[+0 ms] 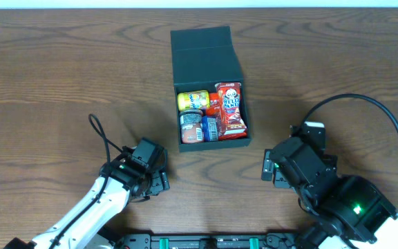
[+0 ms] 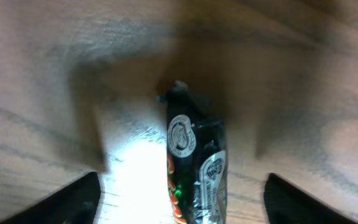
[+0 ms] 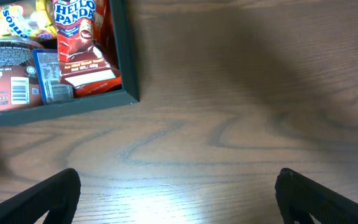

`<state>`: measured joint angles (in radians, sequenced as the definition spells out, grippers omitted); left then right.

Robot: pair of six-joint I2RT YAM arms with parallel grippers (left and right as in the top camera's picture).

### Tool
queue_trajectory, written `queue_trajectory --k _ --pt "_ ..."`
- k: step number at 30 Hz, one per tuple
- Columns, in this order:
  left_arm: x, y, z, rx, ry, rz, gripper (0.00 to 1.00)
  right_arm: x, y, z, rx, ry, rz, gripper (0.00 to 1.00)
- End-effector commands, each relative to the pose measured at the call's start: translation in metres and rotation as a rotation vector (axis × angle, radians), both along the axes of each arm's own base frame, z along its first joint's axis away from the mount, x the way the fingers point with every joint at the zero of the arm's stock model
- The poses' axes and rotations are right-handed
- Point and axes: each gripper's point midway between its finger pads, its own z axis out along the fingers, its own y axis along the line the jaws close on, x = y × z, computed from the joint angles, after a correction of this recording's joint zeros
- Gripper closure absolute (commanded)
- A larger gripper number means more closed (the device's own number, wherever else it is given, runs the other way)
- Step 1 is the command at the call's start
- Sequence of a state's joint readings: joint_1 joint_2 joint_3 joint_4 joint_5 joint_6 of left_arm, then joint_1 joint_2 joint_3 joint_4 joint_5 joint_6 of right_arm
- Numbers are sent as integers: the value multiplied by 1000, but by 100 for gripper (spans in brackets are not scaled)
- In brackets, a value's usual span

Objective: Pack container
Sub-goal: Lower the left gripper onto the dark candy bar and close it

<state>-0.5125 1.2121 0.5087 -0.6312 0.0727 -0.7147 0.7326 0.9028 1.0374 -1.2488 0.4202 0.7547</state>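
The dark teal container (image 1: 213, 144) stands open at the table's middle, its lid flap folded back. Inside lie a red Hello Panda pouch (image 1: 230, 107), a yellow packet (image 1: 192, 99), a brown tub (image 1: 191, 126) and a blue packet (image 1: 210, 128). My left gripper (image 1: 156, 181) is low over the table to the front left of the box. In the left wrist view a dark green snack packet (image 2: 194, 155) lies between its open fingers (image 2: 79, 199), with a gap on each side. My right gripper (image 3: 179, 186) is open and empty, to the front right of the container's corner (image 3: 126, 96).
Bare wooden tabletop (image 1: 61, 76) surrounds the box. A black cable (image 1: 106, 142) loops beside the left arm, and another cable (image 1: 372, 104) arcs over the right arm. The table's far edge (image 1: 199, 7) runs along the top.
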Motion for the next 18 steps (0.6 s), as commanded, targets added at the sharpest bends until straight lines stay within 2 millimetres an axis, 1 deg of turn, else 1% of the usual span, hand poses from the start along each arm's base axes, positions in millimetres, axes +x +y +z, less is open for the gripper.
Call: queue_trajectory --k 1,2,5,10,15,17,18 --pt "-1 2 -5 6 0 -2 34 0 -2 0 -8 -11 -14 1" --pt "-1 2 -6 4 -3 -2 39 0 -2 0 -7 -11 -14 1" --pt "-3 2 -8 2 -1 -2 41 0 -2 0 -7 -11 -14 1" --pt "-2 2 -8 -1 -5 -2 56 0 -2 0 -7 -11 -14 1" --pt "-1 1 -8 -2 -9 -2 60 0 -2 0 -7 -10 -14 1" --pt "0 1 -8 -5 -13 -2 65 0 -2 0 -8 -10 -14 1" --pt "1 0 -8 -7 -16 -2 65 0 -2 0 -8 -9 -14 1"
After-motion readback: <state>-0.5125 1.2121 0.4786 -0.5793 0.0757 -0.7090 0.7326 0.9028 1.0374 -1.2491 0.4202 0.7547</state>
